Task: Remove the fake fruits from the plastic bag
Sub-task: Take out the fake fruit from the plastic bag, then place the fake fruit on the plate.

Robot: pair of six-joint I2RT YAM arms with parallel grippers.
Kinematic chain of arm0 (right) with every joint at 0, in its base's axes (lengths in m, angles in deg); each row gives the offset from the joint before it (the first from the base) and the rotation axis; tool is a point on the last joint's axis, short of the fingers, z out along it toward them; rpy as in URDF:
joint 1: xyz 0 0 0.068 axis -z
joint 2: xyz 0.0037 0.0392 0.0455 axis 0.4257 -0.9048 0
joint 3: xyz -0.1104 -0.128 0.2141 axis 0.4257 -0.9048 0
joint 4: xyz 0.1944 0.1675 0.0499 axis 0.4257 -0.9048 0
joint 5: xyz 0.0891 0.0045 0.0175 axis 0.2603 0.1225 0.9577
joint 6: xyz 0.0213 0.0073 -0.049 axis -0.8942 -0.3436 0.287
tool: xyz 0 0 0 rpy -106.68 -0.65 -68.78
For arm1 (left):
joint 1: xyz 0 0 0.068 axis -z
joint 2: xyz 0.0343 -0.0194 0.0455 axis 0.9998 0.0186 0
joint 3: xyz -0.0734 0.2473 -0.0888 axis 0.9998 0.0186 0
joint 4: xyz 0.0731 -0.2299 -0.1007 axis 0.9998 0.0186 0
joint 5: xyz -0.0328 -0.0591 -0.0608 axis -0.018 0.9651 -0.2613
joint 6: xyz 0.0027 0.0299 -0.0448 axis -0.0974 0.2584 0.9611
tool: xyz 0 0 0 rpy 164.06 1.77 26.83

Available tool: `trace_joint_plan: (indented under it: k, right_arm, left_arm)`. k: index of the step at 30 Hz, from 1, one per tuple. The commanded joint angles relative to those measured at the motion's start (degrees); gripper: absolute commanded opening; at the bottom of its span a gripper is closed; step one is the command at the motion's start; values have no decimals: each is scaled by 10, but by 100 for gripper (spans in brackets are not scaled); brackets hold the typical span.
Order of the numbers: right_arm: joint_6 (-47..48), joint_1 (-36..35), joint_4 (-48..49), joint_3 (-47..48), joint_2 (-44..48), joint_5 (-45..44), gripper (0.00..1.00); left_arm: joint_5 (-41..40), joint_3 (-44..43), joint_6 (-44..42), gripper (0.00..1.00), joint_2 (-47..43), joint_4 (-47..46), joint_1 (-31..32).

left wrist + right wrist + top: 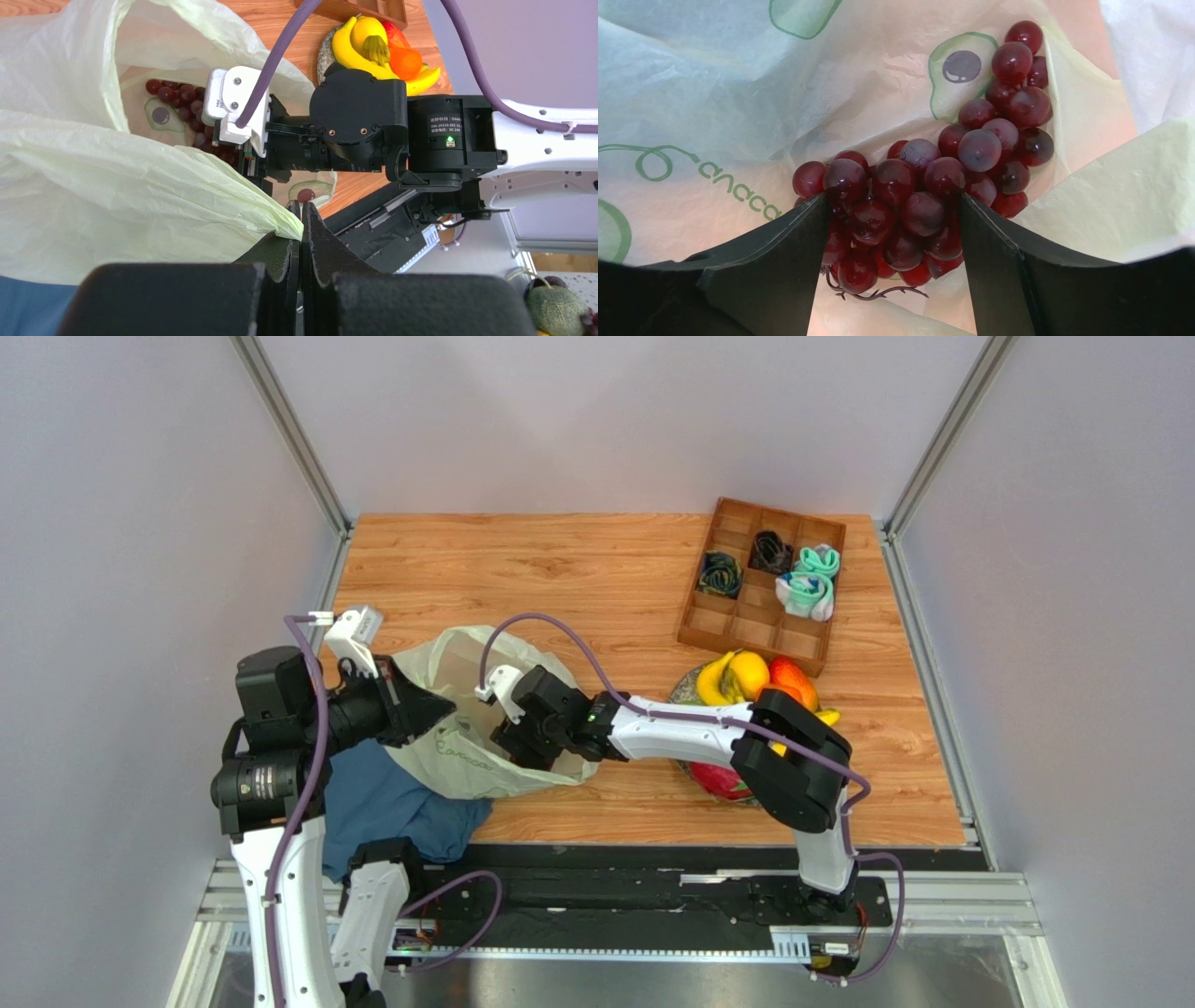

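Observation:
The pale yellow-green plastic bag (449, 672) lies at the table's left, its mouth held open. My left gripper (421, 711) is shut on the bag's rim (281, 227). My right gripper (516, 739) reaches into the bag. In the right wrist view its fingers (808, 245) press both sides of the dark purple grapes (927, 189), which rest on the bag's floor (703, 105). The grapes also show in the left wrist view (179, 94). Bananas (716, 679), a lemon (748, 672), oranges (790, 679) and the pink dragon fruit (718, 781) lie piled on a round grey plate under the right arm.
A brown wooden divider tray (730, 623) stands at the back right and holds rolled teal-white socks (811, 581) and dark bundles. A blue cloth (386, 805) lies under the bag at the near left edge. The right arm's body (365, 126) spans the bag's mouth.

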Motion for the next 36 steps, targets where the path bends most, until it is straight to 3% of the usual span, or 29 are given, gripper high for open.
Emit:
trace_joint_plan:
  k: [1, 2, 3, 5, 6, 11, 18, 24, 28, 36]
  right_arm:
    - [39, -1, 5, 29, -24, 55, 65]
    - [47, -1, 3, 40, -33, 59, 58]
    - [58, 0, -1, 52, -49, 62, 41]
    - [72, -1, -12, 86, -60, 53, 21]
    - [75, -2, -12, 92, -61, 43, 0]
    - [111, 9, -20, 96, 16, 32, 0]
    - [55, 66, -65, 103, 168, 142, 0]
    - [41, 71, -67, 67, 267, 227, 0]
    - [6, 72, -44, 77, 293, 331, 0]
    - [-63, 78, -1, 226, 255, 345, 0]
  left_arm:
    - [13, 6, 11, 0, -3, -22, -3]
    - [12, 7, 11, 0, -3, -23, -3]
    - [12, 8, 11, 0, -3, -23, -3]
    - [11, 7, 11, 0, -3, -22, -3]
    - [9, 7, 10, 0, -4, -21, -3]
    - [5, 5, 7, 0, -5, -20, -3]
    - [4, 22, 15, 0, 1, -35, -3]
    - [-1, 25, 26, 0, 19, -58, -3]
    - [19, 37, 51, 0, 47, -106, -3]
    - [50, 36, 89, 0, 136, -192, -3]
